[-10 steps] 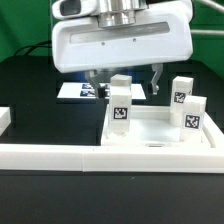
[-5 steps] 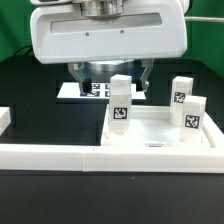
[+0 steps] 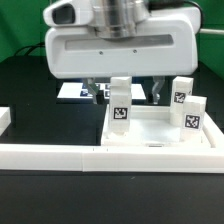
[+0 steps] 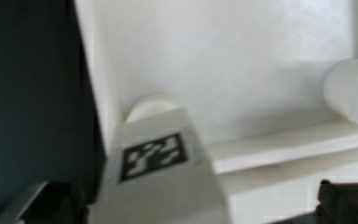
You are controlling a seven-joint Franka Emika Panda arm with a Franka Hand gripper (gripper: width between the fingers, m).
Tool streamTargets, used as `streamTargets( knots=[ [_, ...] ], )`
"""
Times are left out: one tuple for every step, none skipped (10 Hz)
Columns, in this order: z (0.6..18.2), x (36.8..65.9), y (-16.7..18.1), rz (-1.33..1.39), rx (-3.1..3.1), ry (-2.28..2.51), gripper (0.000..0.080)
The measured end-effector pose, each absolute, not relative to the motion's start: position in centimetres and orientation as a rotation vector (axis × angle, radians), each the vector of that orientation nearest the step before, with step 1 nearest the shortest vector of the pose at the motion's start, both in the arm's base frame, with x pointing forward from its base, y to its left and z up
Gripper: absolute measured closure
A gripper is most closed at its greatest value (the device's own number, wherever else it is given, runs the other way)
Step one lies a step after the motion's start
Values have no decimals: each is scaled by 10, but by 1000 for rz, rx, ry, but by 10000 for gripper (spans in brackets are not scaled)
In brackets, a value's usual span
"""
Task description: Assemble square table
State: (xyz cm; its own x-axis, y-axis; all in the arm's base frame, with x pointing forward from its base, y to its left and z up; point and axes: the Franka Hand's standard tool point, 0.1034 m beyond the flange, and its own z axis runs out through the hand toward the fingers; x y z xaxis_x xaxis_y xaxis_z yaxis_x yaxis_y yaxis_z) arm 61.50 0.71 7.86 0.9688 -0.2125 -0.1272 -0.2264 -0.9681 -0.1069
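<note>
The white square tabletop lies rim-up at the exterior view's right, behind the border wall. One white tagged leg stands upright on its near-left corner. Two more tagged legs stand at its right side. My gripper hangs over the tabletop's left part, open and empty. Its dark fingers stand to either side of the upright leg and do not touch it. In the wrist view that leg with its tag rises between the open gripper fingertips, over the tabletop.
The long low white border wall runs along the front. The marker board lies flat behind the gripper at the left. A small white block shows at the left edge. A blurred white leg stands at the wrist view's edge.
The gripper swung to the exterior view's left, then came back right. Its fingers now straddle the upright leg. The legs and tabletop have not moved.
</note>
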Motion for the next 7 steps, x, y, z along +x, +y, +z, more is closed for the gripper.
streamTargets(
  knots=[
    [74, 612, 7, 191, -2997, 335, 150],
    [73, 612, 7, 190, -2997, 335, 150],
    [73, 612, 7, 191, -2997, 335, 150],
    [73, 612, 7, 192, -2997, 335, 180],
    [73, 612, 8, 192, -2997, 334, 180],
    [73, 612, 8, 192, -2997, 334, 355],
    [73, 611, 7, 193, -2997, 335, 516]
  ],
)
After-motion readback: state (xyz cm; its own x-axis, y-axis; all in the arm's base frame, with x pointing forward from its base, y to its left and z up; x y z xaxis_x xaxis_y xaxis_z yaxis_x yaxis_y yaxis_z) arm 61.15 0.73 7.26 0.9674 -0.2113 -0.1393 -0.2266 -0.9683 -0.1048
